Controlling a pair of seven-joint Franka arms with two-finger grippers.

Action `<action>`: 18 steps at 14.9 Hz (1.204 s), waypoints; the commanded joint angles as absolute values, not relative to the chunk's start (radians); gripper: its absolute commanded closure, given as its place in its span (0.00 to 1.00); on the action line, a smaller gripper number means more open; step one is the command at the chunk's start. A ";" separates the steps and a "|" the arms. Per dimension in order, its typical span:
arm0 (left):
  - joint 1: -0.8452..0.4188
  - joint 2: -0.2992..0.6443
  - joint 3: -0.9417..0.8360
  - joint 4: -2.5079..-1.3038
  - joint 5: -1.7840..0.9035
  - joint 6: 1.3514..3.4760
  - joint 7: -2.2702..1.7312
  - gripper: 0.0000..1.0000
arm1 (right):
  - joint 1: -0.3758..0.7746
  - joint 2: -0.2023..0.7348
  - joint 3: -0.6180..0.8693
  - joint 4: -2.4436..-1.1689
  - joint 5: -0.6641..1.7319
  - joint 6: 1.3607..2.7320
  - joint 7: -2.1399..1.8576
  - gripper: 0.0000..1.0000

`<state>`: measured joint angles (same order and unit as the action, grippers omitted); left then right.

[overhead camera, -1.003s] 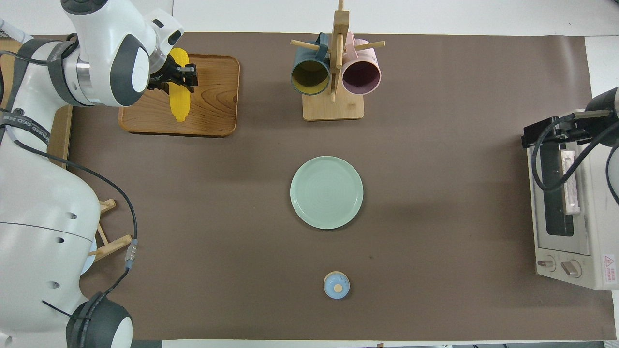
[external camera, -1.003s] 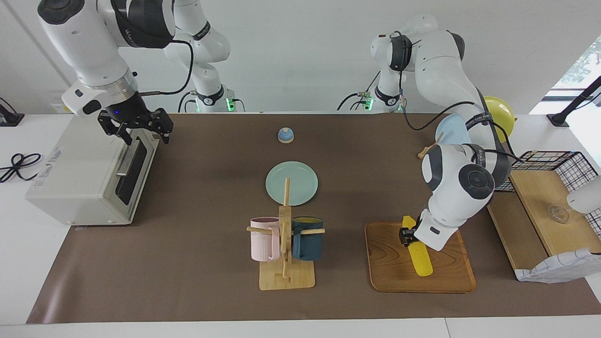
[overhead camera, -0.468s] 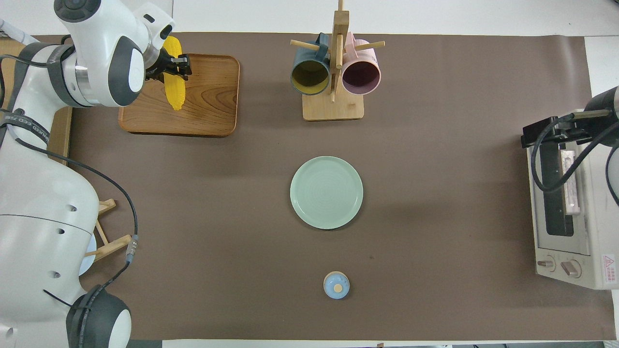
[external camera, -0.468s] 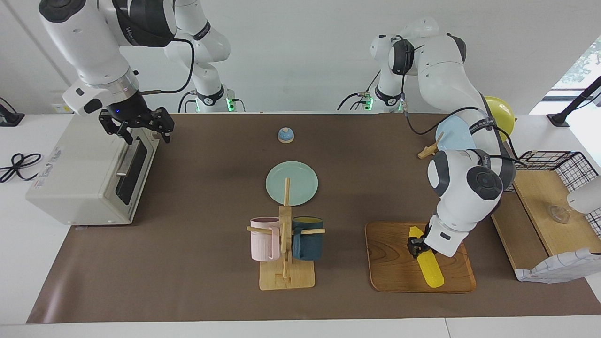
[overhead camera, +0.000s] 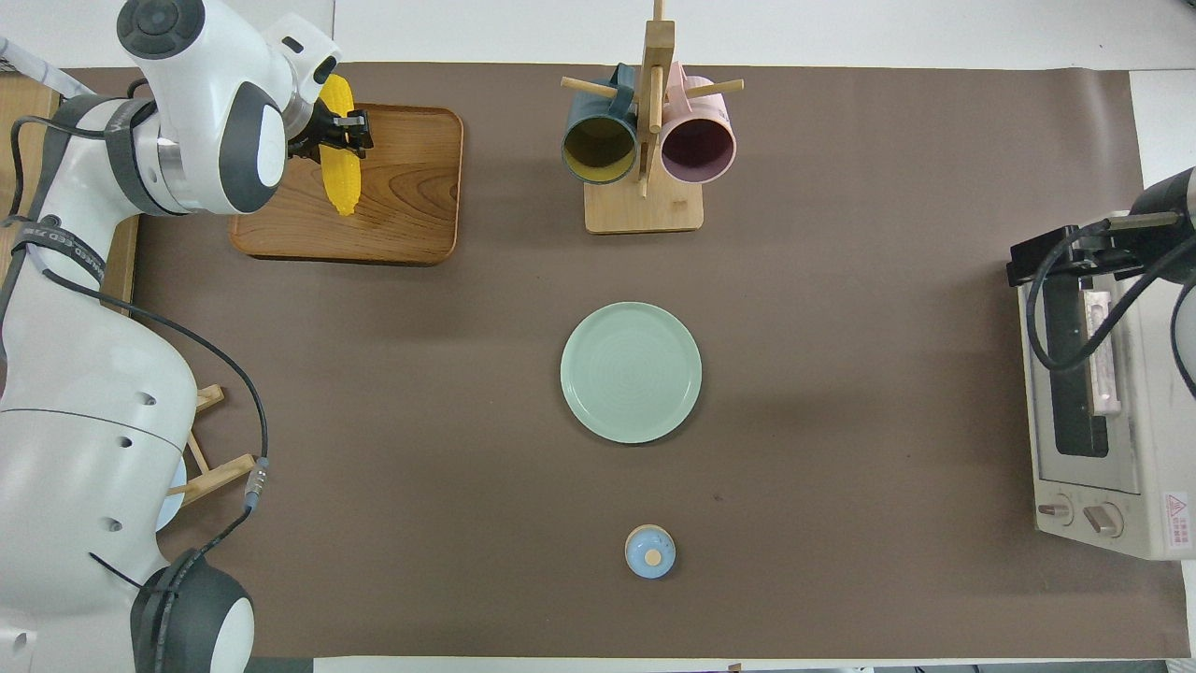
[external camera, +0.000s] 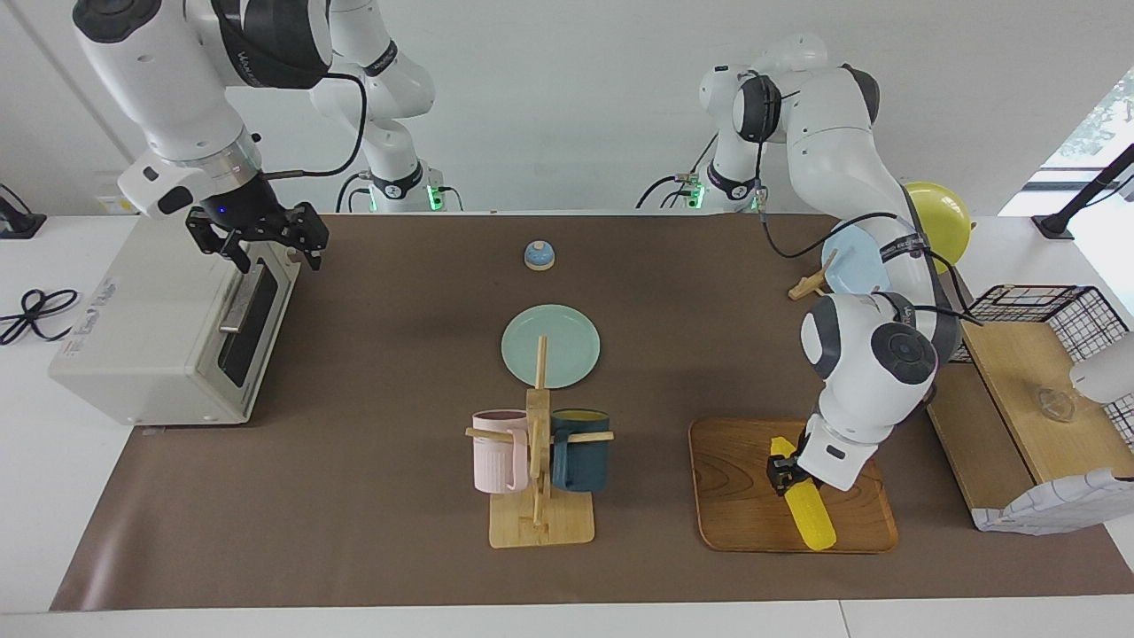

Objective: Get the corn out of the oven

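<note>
Off-white and boxy, the oven [external camera: 168, 332] sits at the right arm's end of the table, and you will find its dark glass door closed. Your right gripper [external camera: 266, 252] hangs just above the oven's upper front edge by the silver bar handle, fingers spread wide and holding nothing.

Moving toward mid-table, note a small blue bell [external camera: 539, 255] close to the robots, then a pale green plate [external camera: 550, 346], then a wooden mug rack [external camera: 539, 470] carrying a pink mug [external camera: 498, 450] and a dark blue mug [external camera: 580, 450], farthest from the robots of the three.

At the left arm's end you have a wooden tray [external camera: 744, 505]. The corn [external camera: 804, 501] is out of the oven: it lies on that tray, slanted, its lower end reaching the tray's rim. Your left gripper [external camera: 784, 470] sits low at the cob's upper part, fingers on either side of it. Whether they are clamped on it or have let go, you cannot tell from either view.
</note>
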<state>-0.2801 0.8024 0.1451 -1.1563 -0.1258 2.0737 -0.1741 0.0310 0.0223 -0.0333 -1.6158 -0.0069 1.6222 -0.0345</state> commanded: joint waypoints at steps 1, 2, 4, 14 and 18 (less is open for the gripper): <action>-0.287 0.767 0.152 -1.213 -0.124 2.103 -0.181 0.00 | 0.017 0.031 -0.025 -1.597 -0.008 1.603 -0.055 0.00; -0.288 0.764 0.152 -1.213 -0.126 2.097 -0.181 0.00 | 0.014 0.031 -0.025 -1.598 -0.008 1.603 -0.057 0.00; -0.278 0.720 0.152 -1.210 -0.121 2.015 -0.179 0.00 | 0.017 0.029 -0.025 -1.598 -0.008 1.601 -0.055 0.00; -0.291 0.358 0.170 -1.241 -0.077 1.571 -0.181 0.00 | 0.018 0.029 -0.025 -1.600 -0.008 1.586 -0.054 0.00; -0.314 0.195 0.170 -1.302 -0.068 1.447 -0.209 0.00 | 0.020 0.029 -0.025 -1.598 -0.008 1.586 -0.054 0.00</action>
<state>-0.2846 0.3083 0.1623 -1.1983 -0.0974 1.4809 -0.1815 0.0304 0.0223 -0.0333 -1.6158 -0.0069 1.6077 -0.0345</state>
